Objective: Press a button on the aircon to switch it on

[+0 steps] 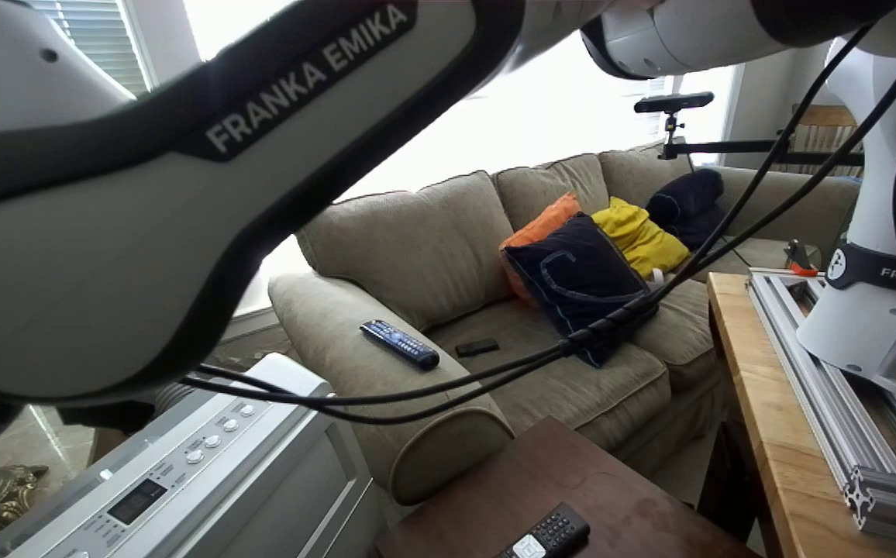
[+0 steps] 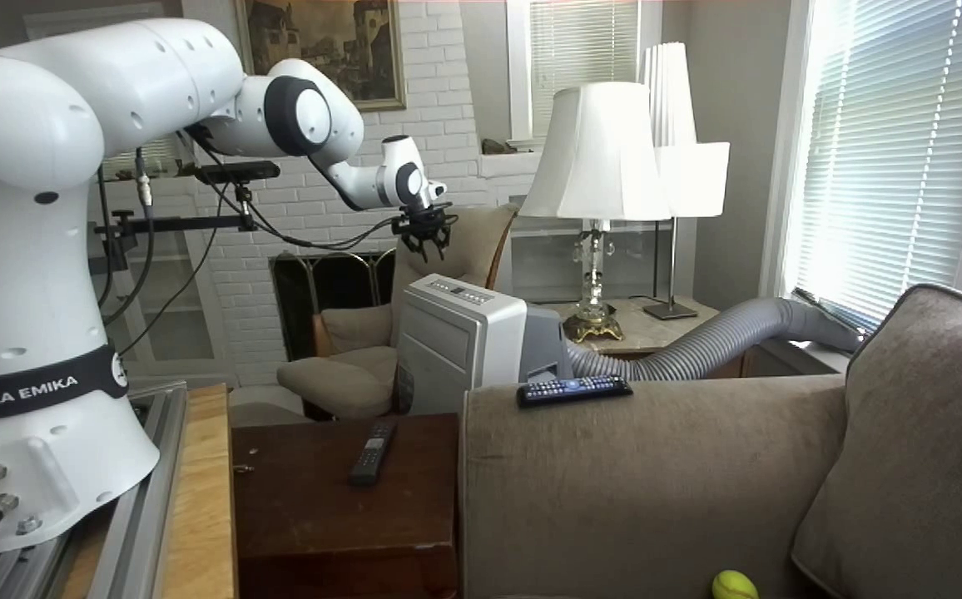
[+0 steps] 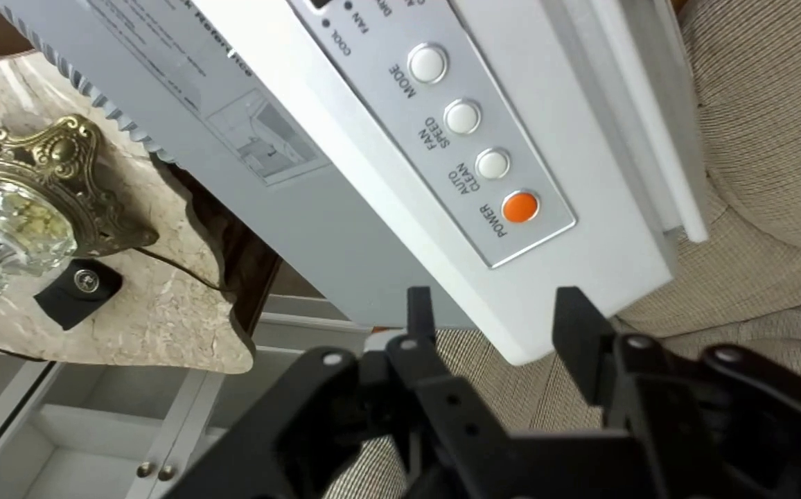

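Gripper (image 3: 495, 301) hangs with jaws parted — the aircon (image 2: 458, 345) below it, near but apart.

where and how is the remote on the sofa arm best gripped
Probably across the middle of the remote, coming down from above, with the hand closing on its two long edges: it is long and narrow, lying flat, buttons up, on the sofa arm, which covers its underside.

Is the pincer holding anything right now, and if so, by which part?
Nothing is held: in the wrist view the pincer stands open, its jaws apart, with the aircon partly showing through the gap.
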